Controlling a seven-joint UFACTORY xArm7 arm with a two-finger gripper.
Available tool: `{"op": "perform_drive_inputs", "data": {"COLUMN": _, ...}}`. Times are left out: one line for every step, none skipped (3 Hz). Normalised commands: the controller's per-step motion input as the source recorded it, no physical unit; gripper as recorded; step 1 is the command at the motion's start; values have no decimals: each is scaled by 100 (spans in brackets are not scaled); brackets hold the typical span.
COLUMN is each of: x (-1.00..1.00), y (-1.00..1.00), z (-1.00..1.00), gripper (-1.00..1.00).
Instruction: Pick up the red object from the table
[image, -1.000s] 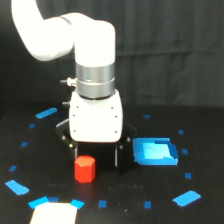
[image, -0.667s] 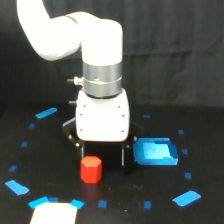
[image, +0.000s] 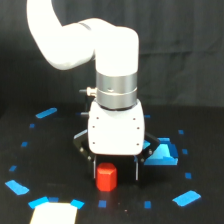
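1. Your gripper (image: 116, 172) hangs straight over the red object (image: 106, 178), with 2 thin dark fingers (image: 95, 169) reaching down on either side of the block. The block sits in the gap between them, a little toward the exterior view's left, so the left finger looks closer to it than the right one.
2. The claw is spread apart, and I see contact with the block on its left side. The block rests on the table (image: 55, 165), near the front of the scene, just below the white gripper body (image: 116, 131).
3. The block is short and squat with flat side faces and a flat top, so it has no strong long axis. Judging by the solid look and matte red-orange surface, you should get a firm pinch on 2 opposite faces.
4. The table is flat black and dotted with small blue marks. A white patch (image: 52, 214) lies at the near left edge.
5. A blue tray-like square (image: 163, 153) lies to the right, partly hidden behind the gripper, and apart from the block.
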Motion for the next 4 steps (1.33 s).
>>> {"op": "perform_drive_inputs", "data": {"x": -20, "y": -18, "z": -54, "gripper": -5}}
{"op": "perform_drive_inputs", "data": {"x": -26, "y": -12, "z": 5, "gripper": -100}}
{"op": "perform_drive_inputs", "data": {"x": 4, "y": 10, "z": -30, "gripper": -100}}
{"op": "perform_drive_inputs", "data": {"x": -18, "y": 7, "z": -10, "gripper": -100}}
